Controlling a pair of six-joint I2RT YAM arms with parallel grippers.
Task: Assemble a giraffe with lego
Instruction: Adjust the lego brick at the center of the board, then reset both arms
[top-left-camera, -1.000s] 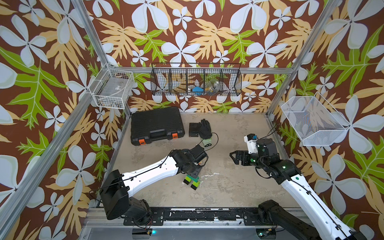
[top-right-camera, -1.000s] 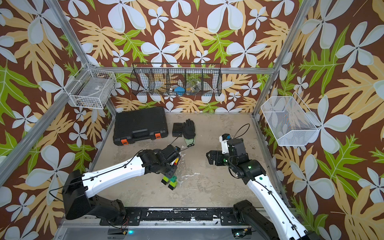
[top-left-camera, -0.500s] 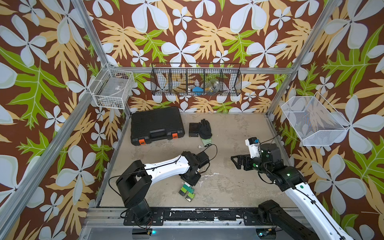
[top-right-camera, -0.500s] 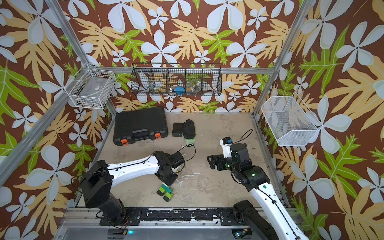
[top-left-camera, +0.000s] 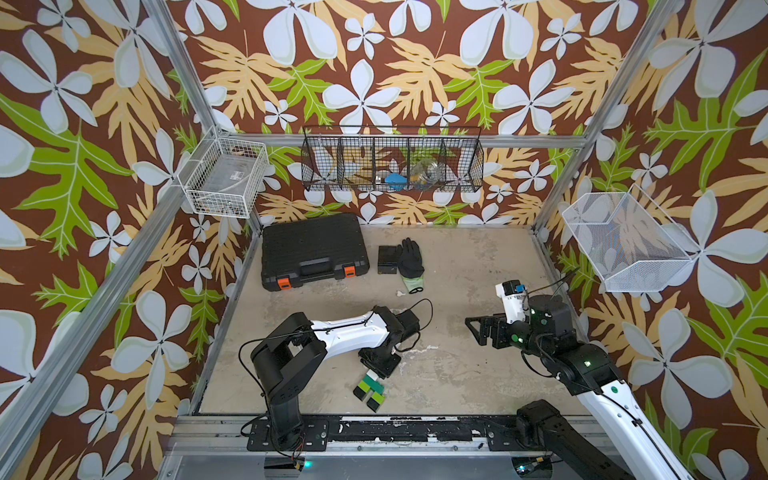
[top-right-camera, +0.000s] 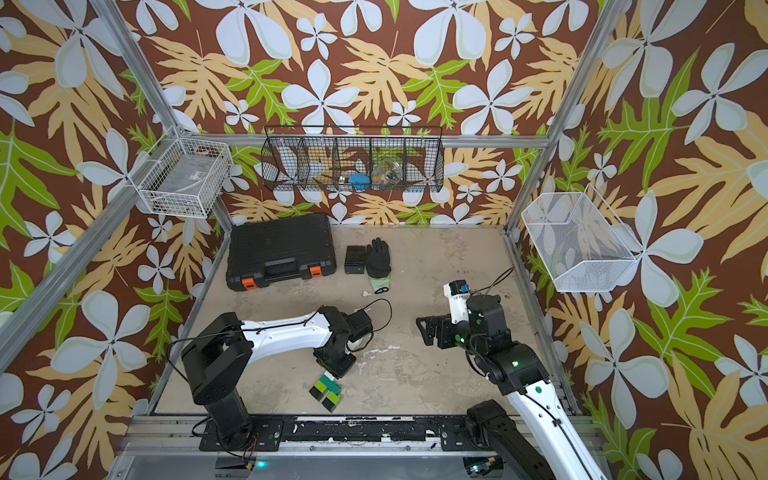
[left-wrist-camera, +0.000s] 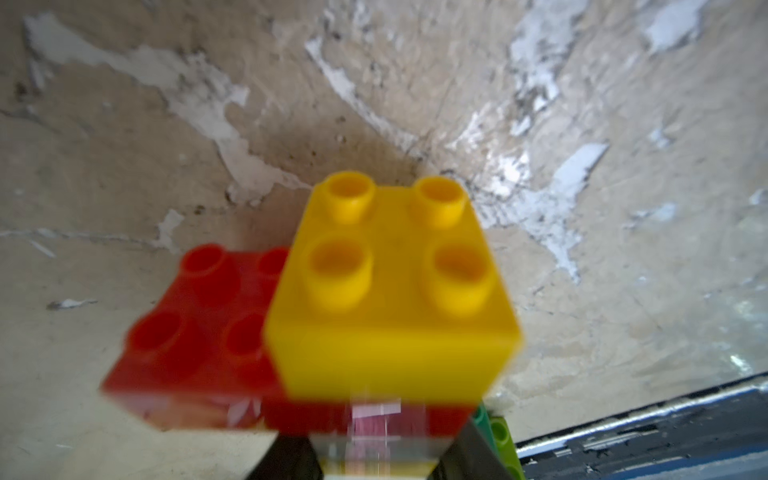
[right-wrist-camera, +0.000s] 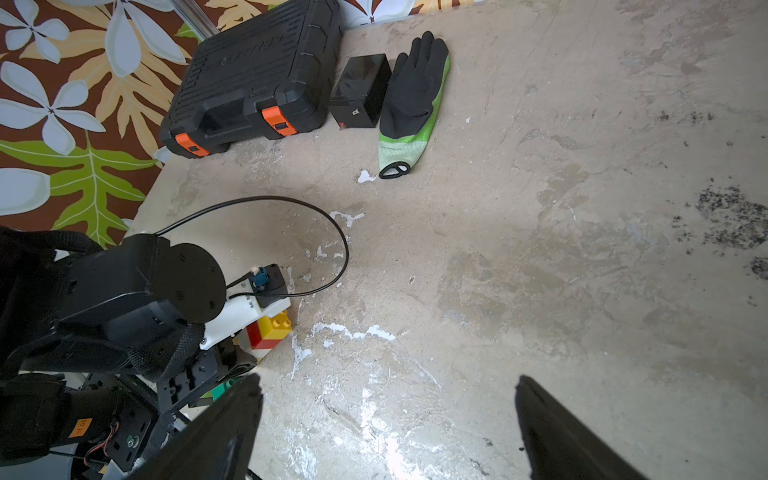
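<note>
The giraffe (top-left-camera: 370, 388) lies near the table's front edge; both top views show only its black and lime legs, dark green body (top-right-camera: 325, 390) and a white neck brick. My left gripper (top-left-camera: 376, 365) is low over its neck. In the left wrist view the yellow head brick (left-wrist-camera: 390, 291) and the red brick (left-wrist-camera: 187, 332) under it take up the lower middle. Black fingers (left-wrist-camera: 286, 457) stand close on both sides of the pale neck, with contact blurred. The right wrist view shows the head (right-wrist-camera: 270, 332) under the left wrist. My right gripper (top-left-camera: 478, 330) hovers open and empty to the right, its fingers (right-wrist-camera: 232, 424) wide apart.
A black tool case (top-left-camera: 313, 251), a small black box (top-left-camera: 388, 259) and a black-and-green glove (top-left-camera: 411, 262) lie at the back. Wire baskets (top-left-camera: 392, 160) hang on the walls. The metal front rail (top-left-camera: 374, 432) runs just in front of the giraffe.
My left arm has folded and carried the giraffe down toward the front edge, where its legs now rest on the table. The right gripper has shifted slightly and stayed open.
</note>
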